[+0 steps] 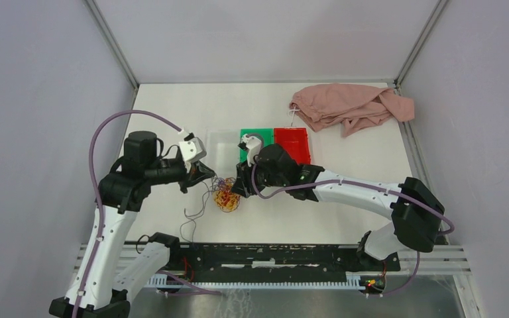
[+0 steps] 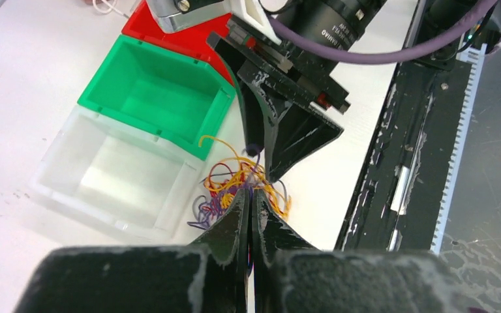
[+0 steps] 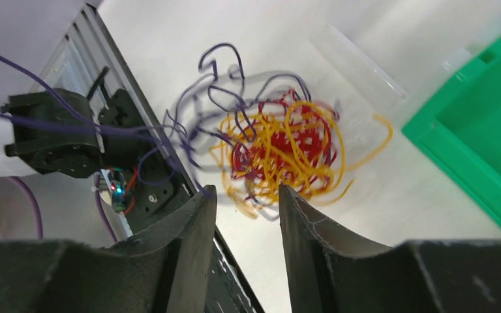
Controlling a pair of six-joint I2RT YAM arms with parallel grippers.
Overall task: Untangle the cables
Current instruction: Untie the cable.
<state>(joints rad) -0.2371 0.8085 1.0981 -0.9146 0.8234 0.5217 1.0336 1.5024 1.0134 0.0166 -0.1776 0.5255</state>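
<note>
Worktop, top view: white flat surface (image 1: 172, 112) between pale grey walls, with a black toothed rail (image 1: 272, 255) along the near edge.
Cables, top view: a small tangle of thin red, yellow-orange and dark purple cables (image 1: 226, 197) hangs in the air between the two arms, just in front of the bins.
Bins, top view: a clear plastic bin (image 1: 222, 142), a green plastic bin (image 1: 256, 136) and a red plastic bin (image 1: 291, 140) stand in a row, touching.
Cloth, top view: a crumpled pink cloth (image 1: 351, 106) lies at the far right, well apart.
Tools, top view: the left tool (image 1: 202, 173) is at the tangle's left edge and the right tool (image 1: 242, 187) at its right edge.
Left tool, left wrist view: its fingers are pressed together (image 2: 251, 194), pinching strands at the near edge of the cables (image 2: 244, 182).
Right tool, left wrist view: it hangs over the far side of the tangle (image 2: 267, 156), beside the green plastic bin (image 2: 143, 127).
Right tool, right wrist view: its fingers stand apart (image 3: 244, 192) with nothing between them.
Cables, right wrist view: the blurred tangle (image 3: 280, 147) is just beyond the fingertips, with purple loops trailing to the left.
</note>
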